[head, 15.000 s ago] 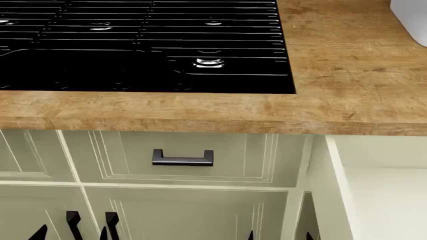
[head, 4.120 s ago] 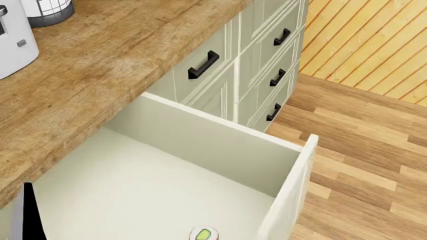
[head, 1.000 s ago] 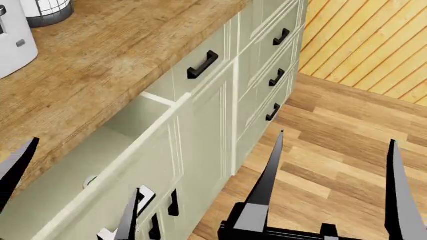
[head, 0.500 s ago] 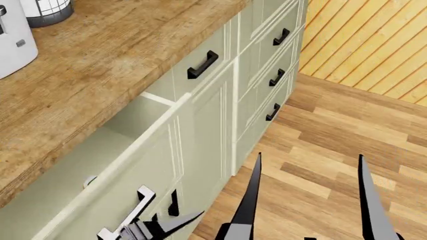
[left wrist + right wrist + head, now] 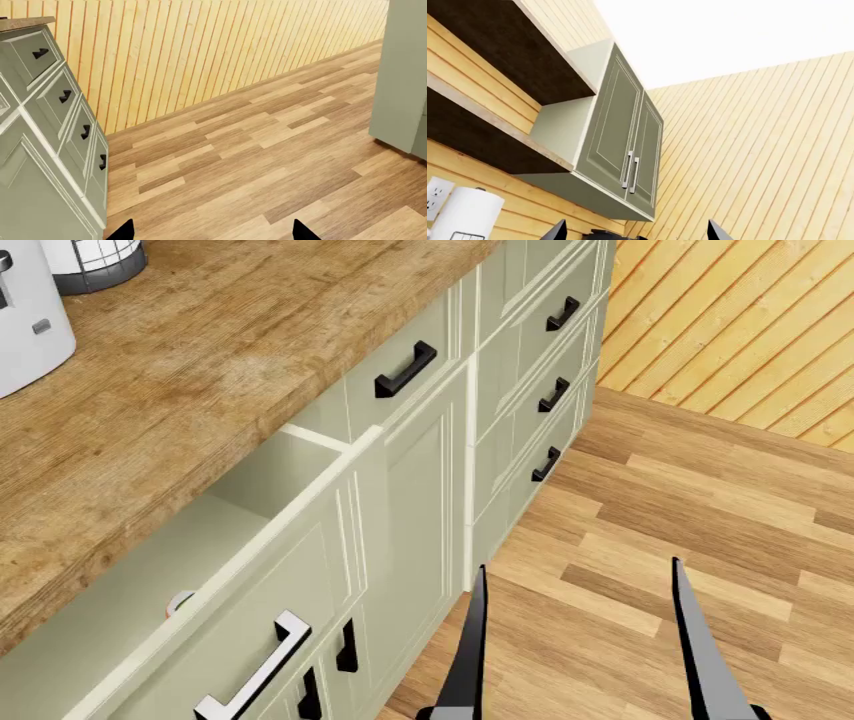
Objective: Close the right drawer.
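The right drawer (image 5: 287, 590) stands a little open at the lower left of the head view. Its sage-green grooved front carries a shiny bar handle (image 5: 254, 665), and a strip of off-white interior (image 5: 174, 550) shows behind it. A small round item (image 5: 178, 602) peeks out inside. My right gripper (image 5: 578, 564) is open and empty, fingers pointing up, over the floor to the drawer's right and clear of it; it also shows in the right wrist view (image 5: 636, 225). My left gripper (image 5: 213, 227) is open and empty over the floor, and is out of the head view.
The wooden countertop (image 5: 200, 360) holds a white appliance (image 5: 27, 320) and a wire container (image 5: 94, 260). The stack of narrower green drawers (image 5: 554, 350) (image 5: 65, 95) is further right. Tall green doors (image 5: 414, 520) stand below. A green panel (image 5: 400, 75) stands across the floor.
The drawer went from wide open to nearly shut. In the last second my left gripper dropped out of the head view and my right gripper moved down and left.
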{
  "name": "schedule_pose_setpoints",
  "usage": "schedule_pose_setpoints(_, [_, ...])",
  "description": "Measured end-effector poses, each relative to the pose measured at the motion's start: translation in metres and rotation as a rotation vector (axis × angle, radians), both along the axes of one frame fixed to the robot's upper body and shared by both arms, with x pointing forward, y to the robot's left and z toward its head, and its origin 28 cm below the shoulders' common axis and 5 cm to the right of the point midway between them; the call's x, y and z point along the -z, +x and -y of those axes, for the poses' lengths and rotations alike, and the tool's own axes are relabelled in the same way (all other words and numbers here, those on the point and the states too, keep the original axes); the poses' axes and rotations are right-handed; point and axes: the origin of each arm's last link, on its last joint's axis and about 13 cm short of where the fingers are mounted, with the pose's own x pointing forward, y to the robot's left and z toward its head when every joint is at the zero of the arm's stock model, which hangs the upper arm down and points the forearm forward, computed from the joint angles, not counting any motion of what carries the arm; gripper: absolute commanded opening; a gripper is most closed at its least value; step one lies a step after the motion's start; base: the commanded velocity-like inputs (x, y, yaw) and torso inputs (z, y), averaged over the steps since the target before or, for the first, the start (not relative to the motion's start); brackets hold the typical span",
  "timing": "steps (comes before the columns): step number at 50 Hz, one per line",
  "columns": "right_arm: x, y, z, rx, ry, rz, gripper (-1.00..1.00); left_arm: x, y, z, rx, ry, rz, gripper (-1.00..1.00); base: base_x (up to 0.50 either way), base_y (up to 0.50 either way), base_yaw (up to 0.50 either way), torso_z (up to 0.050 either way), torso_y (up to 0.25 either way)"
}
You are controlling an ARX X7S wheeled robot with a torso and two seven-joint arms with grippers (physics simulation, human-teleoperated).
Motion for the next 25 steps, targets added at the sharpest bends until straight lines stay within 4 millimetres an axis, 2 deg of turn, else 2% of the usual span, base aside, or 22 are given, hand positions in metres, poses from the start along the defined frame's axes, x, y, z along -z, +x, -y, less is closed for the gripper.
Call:
schedule_pose_setpoints(10, [0.001,-0.001,-0.002,-0.011,-0.012,-0.004,1.00,0.016,0.001,-0.025,-0.106,0.040,-0.051,1.00,0.00,0.00,0.00,0.000,0.000])
schedule_pose_setpoints(25, [0.001,-0.001,-0.003,-0.018,-0.015,-0.009,1.00,0.023,0.003,-0.066,-0.216,0.114,-0.072,1.00,0.00,0.00,0.00,0.000,0.000])
